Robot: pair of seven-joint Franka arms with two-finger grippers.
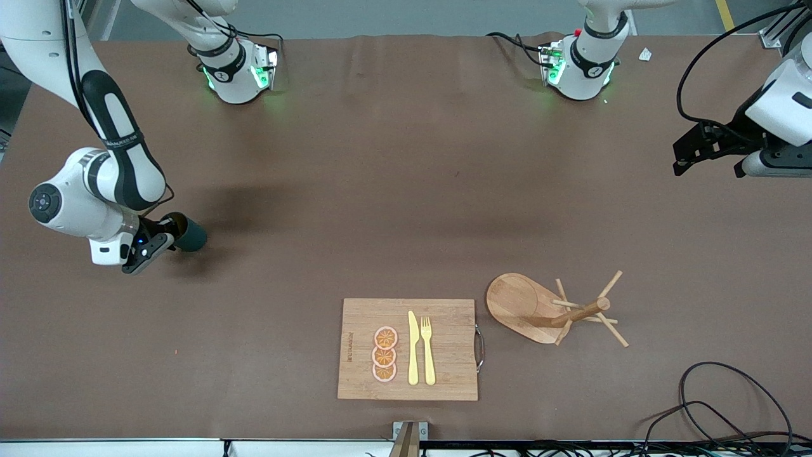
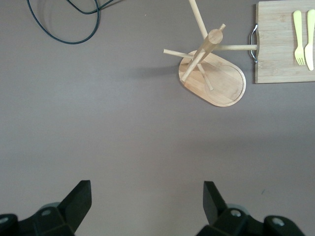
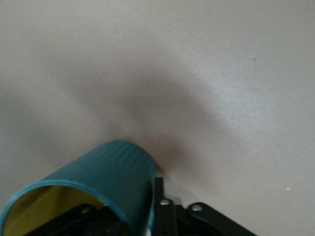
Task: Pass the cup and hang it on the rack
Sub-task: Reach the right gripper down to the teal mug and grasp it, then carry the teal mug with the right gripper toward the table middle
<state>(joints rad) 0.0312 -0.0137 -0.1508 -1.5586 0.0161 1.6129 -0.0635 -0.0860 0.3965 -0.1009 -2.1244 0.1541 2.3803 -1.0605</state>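
Tabletop (image 1: pixel 406 190); cup (image 1: pixel 189 235) in right pincer (image 1: pixel 166 236)

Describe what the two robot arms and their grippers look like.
Both arms are glossy white with black joint bands and black cables running along them; their bases glow green. The right gripper has black fingers under a white wrist block showing a small blue light. The left gripper is black too, with wedge-shaped fingertips.

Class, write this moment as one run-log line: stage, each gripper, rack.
stage: cup pickup | right gripper: shut on cup wall, right arm's end of table | left gripper: open, waiting over bare table | rack: empty, beside cutting board
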